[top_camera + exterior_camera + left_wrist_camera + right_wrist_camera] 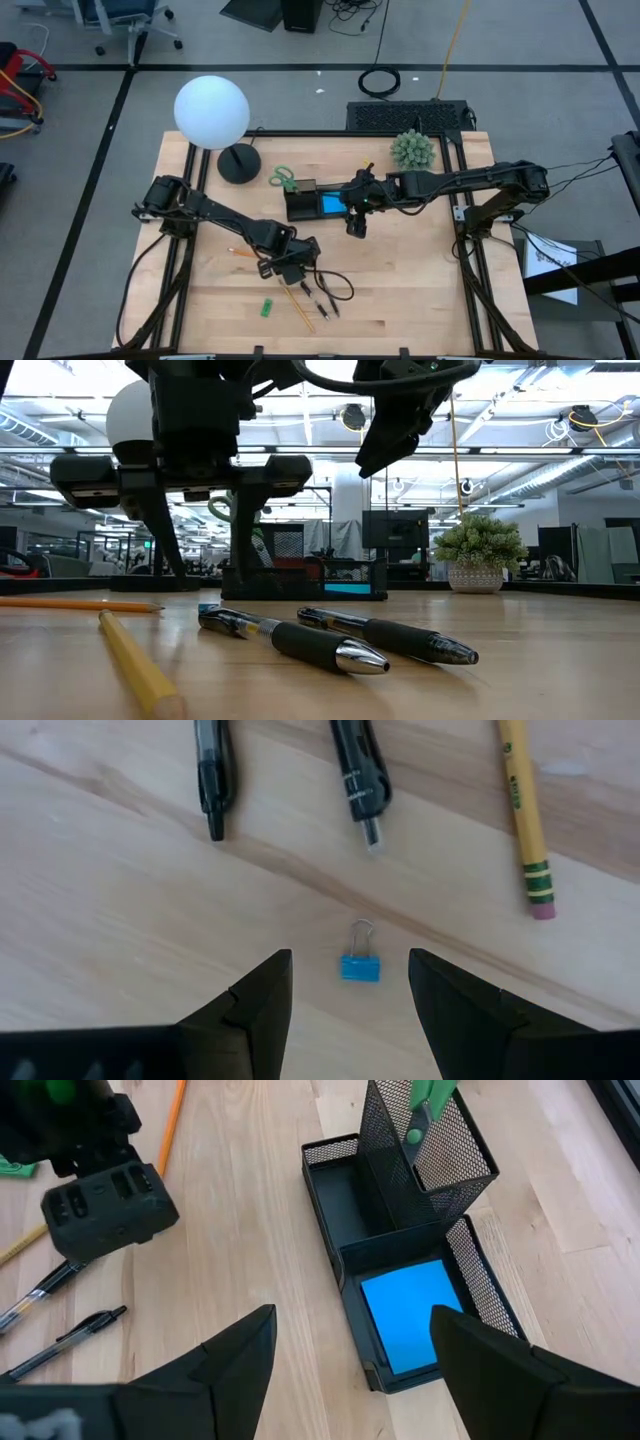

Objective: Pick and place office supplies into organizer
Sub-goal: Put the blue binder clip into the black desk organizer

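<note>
Left wrist | yellow pencil (pixel 527 815) green print unreadable | pens (pixel 360 775) unlabelled

Both arms are black, built of slim tube links with chunkier blocky joints, and thin dark cables loop along them down to bases at the table's sides. The left gripper (pixel 350 1005) and right gripper (pixel 355 1355) each end in two broad, matte black wedge-shaped fingers.

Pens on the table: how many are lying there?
2. Both dark pens lie side by side on the bare wood near the table's front edge: one pen nearer the yellow pencil, the other pen beside it. Others may be hidden under the arms.
</note>
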